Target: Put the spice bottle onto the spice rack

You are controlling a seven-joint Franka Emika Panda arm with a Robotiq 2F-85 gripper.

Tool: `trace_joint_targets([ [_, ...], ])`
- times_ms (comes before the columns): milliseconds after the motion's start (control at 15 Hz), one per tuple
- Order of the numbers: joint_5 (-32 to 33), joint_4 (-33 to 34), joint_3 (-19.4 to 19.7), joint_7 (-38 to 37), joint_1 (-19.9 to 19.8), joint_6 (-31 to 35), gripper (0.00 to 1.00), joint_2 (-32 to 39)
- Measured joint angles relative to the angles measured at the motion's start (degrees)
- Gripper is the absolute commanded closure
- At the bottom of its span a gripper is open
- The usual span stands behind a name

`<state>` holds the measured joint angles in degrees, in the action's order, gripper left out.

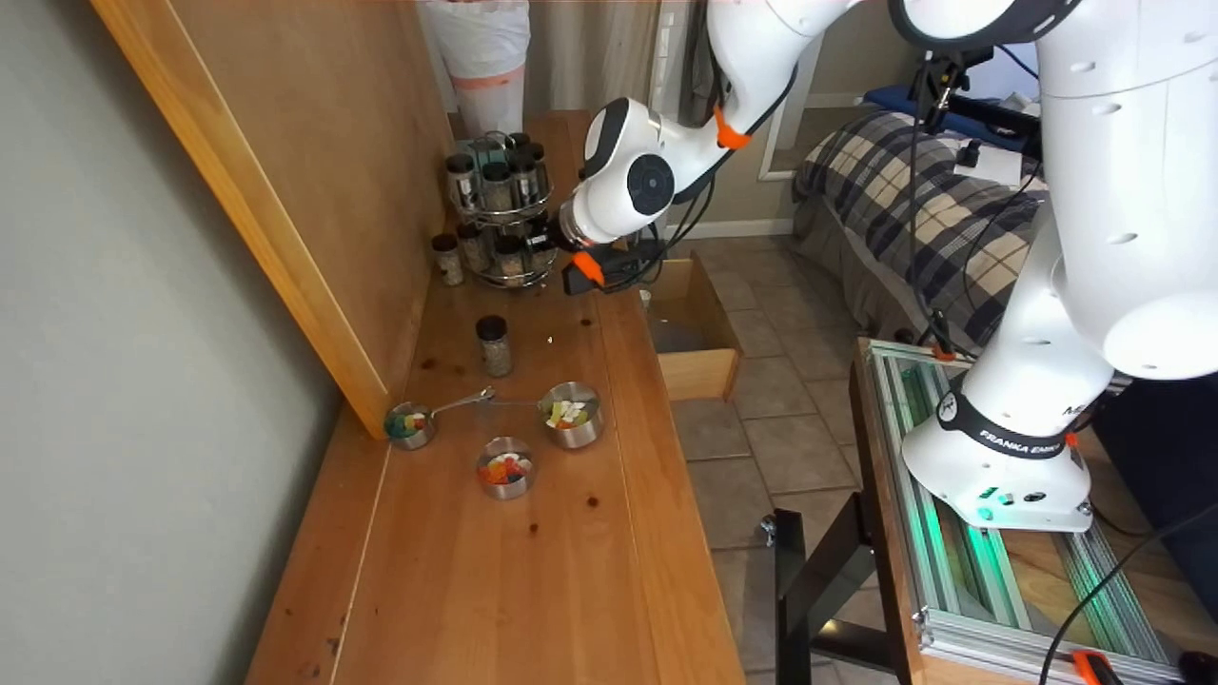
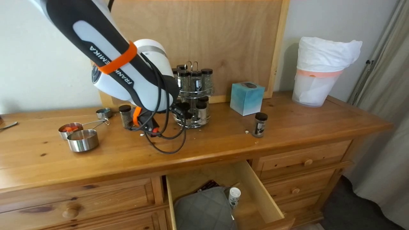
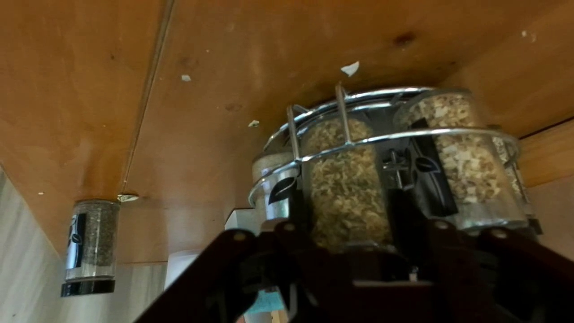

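The spice bottle (image 3: 345, 184), filled with greenish-brown flakes, is within the ring of the lower tier of the spice rack (image 1: 501, 216); whether its base bears on the tier cannot be told. The gripper (image 3: 352, 204) stands narrow, at the bottle's width, its fingers (image 3: 401, 217) on opposite sides of the glass, holding it. In the wrist view, filled jars (image 3: 471, 175) occupy the same tier to left and right of the bottle. In an exterior view, a loose jar (image 1: 447, 259) stands just left of the rack, a capped jar (image 1: 494, 348) nearer, and three measuring cups (image 1: 579, 437) with coloured pieces nearer still. In an exterior view, right of the rack, are a blue tissue box (image 2: 246, 100), a labelled jar (image 2: 259, 125) close to the near edge of the dresser top (image 2: 223, 135) and, farther right, a lined bin (image 2: 314, 91). Below, a pulled-out drawer (image 2: 260, 199) contains a grey quilted pad (image 2: 204, 207).
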<state>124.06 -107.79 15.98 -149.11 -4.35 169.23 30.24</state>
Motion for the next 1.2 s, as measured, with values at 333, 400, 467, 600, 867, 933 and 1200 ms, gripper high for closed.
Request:
trace_joint_targets([
  [333,-9.75,1.57,2.07,9.81,0.15,3.72,0.27,1.60],
  [400,-11.69,1.58,2.36,11.87,0.16,4.34,0.26,1.66],
  [467,-13.88,1.56,2.71,14.20,0.16,5.25,0.19,1.73],
  [600,-18.30,0.82,3.56,19.22,0.15,7.82,0.06,2.23],
  [867,-29.45,-1.54,0.87,33.12,-3.00,7.69,0.00,2.24],
  [933,-32.07,-1.96,1.00,36.21,-3.01,7.65,0.00,2.24],
  [1200,-42.22,-4.29,0.19,48.25,-3.30,7.35,0.00,1.21],
])
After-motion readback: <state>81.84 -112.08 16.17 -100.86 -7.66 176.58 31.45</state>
